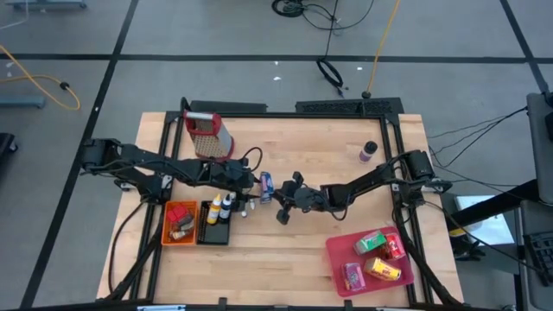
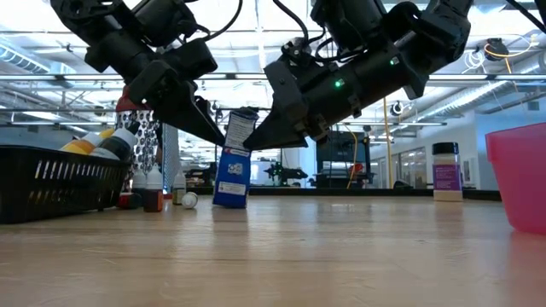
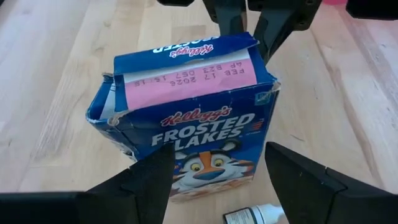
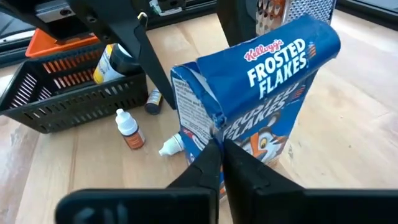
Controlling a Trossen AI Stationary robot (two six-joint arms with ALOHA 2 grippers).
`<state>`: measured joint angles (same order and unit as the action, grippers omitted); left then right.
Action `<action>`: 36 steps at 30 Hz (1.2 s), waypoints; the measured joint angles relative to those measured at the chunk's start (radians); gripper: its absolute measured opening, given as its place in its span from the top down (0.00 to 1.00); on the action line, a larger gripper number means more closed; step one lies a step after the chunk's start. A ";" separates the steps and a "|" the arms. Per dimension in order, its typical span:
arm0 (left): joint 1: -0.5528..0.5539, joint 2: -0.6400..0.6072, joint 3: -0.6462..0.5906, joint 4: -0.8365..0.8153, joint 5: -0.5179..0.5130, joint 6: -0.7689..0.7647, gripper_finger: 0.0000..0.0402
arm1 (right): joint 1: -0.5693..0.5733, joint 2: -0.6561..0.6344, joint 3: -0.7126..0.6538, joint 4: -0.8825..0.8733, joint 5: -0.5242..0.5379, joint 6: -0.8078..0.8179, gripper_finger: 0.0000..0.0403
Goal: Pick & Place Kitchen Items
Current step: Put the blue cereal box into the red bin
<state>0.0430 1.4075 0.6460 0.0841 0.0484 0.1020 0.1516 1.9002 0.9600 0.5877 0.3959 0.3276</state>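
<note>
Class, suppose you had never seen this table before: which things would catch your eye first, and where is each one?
The blue Frosted Flakes carton stands out first, upright at the table's middle, with the left claw open around it and the right claw shut, its tips at the carton's face. Next comes the pink tray of bright cartons at the near right corner. Then the red-topped metal grater at the back left.

blue carton (image 3: 193,118): Kellogg's Frosted Flakes, top stamp FEB 17 2026
</note>
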 joint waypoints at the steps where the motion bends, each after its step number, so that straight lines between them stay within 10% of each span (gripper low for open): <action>1: 0.000 0.000 0.000 -0.001 -0.005 -0.002 0.37 | 0.000 -0.008 0.000 -0.013 0.000 -0.005 0.99; 19: 0.000 0.000 0.000 -0.005 -0.147 -0.100 0.37 | 0.172 -0.389 -0.002 -0.496 0.009 -0.007 1.00; 36: -0.020 0.000 0.000 -0.005 -0.146 -0.142 0.37 | 0.708 -0.634 -0.001 -0.880 0.459 0.404 1.00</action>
<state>0.0234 1.4075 0.6460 0.0795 -0.0978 -0.0402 0.8601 1.2667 0.9592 -0.2925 0.8550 0.7314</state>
